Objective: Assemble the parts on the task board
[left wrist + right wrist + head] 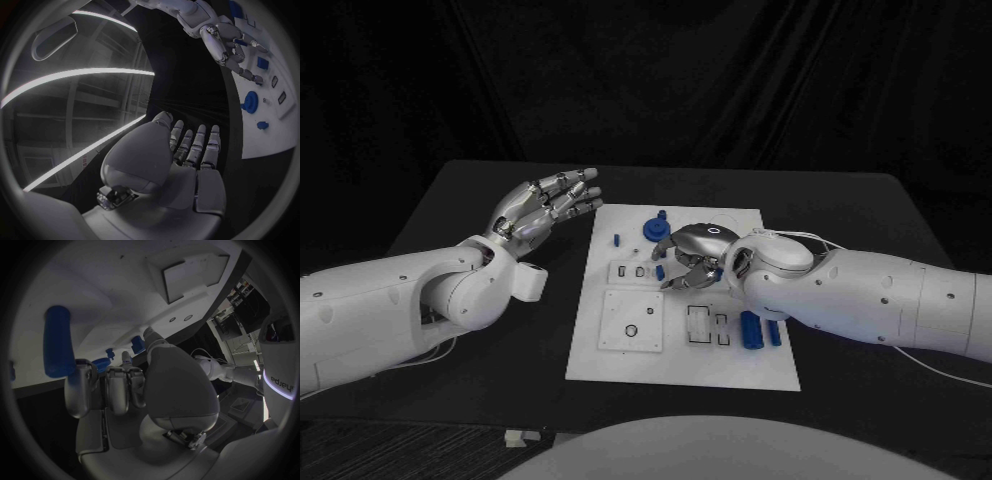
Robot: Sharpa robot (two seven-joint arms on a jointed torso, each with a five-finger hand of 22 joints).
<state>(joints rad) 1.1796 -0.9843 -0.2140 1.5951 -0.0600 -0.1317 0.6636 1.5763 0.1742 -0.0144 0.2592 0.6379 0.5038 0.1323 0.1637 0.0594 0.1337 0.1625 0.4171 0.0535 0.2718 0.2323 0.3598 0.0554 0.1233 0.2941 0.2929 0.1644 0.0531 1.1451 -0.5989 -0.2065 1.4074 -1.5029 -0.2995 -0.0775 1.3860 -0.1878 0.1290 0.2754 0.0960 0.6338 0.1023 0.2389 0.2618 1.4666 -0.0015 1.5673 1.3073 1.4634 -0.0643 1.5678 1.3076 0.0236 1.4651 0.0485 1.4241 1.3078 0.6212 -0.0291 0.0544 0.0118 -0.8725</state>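
The white task board (pixel 733 375) lies in the middle of the black table. My right hand (pixel 692 255) hovers over its centre, fingers apart and bent down toward the board, nothing visibly in them; it also appears as the right hand (pixel 226 46). A round blue part (pixel 651 230) and a small blue part (pixel 613 240) sit at the board's far end, and two blue cylinders (pixel 751 328) lie near its right edge. One blue cylinder (pixel 58 340) shows beyond my right hand's fingers (pixel 106 385). My left hand (pixel 553 205) floats flat and empty left of the board's far corner.
A square white plate (pixel 635 320) with a small hole lies on the board's near left. Small slots (pixel 629 270) sit just left of my right hand. Bare black table (pixel 473 190) spreads around the board.
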